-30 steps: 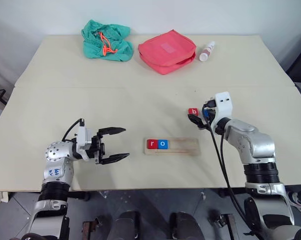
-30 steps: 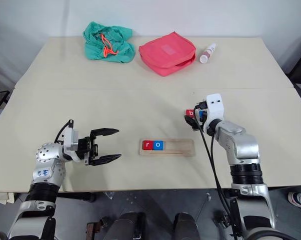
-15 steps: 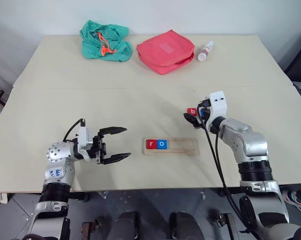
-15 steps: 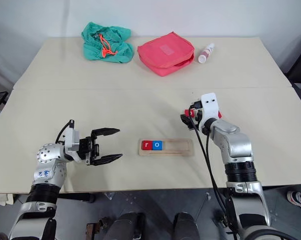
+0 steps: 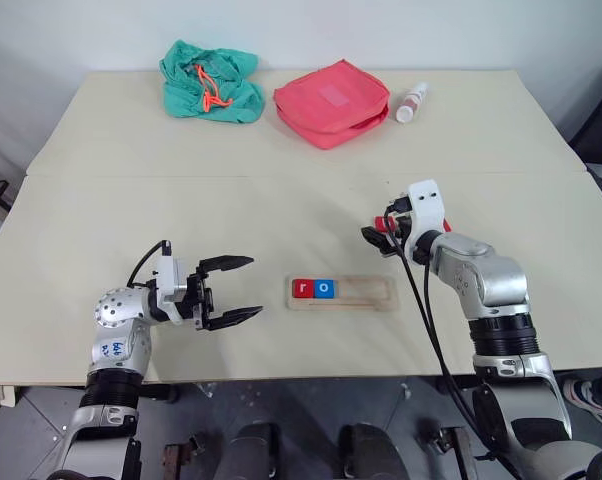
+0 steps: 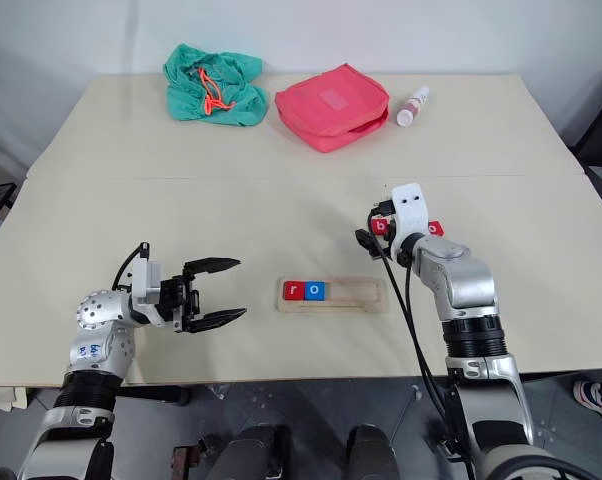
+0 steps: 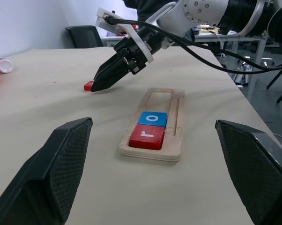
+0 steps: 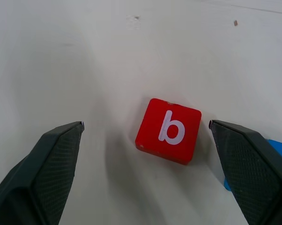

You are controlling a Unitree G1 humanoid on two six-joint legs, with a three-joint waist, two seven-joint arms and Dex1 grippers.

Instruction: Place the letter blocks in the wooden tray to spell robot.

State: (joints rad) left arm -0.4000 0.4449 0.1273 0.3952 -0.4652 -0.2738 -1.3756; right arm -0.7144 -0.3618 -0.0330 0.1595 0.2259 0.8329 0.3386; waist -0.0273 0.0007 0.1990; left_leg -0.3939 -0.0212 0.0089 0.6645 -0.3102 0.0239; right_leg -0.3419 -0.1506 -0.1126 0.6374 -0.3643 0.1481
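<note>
Red block, white lowercase b

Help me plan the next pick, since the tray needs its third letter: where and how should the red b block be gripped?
Grip the red b block across two opposite side edges, coming down from above. It lies flat on the table, letter up, so just its thin sides offer purchase. The open right gripper already straddles it; a blue block lies near one finger.
</note>
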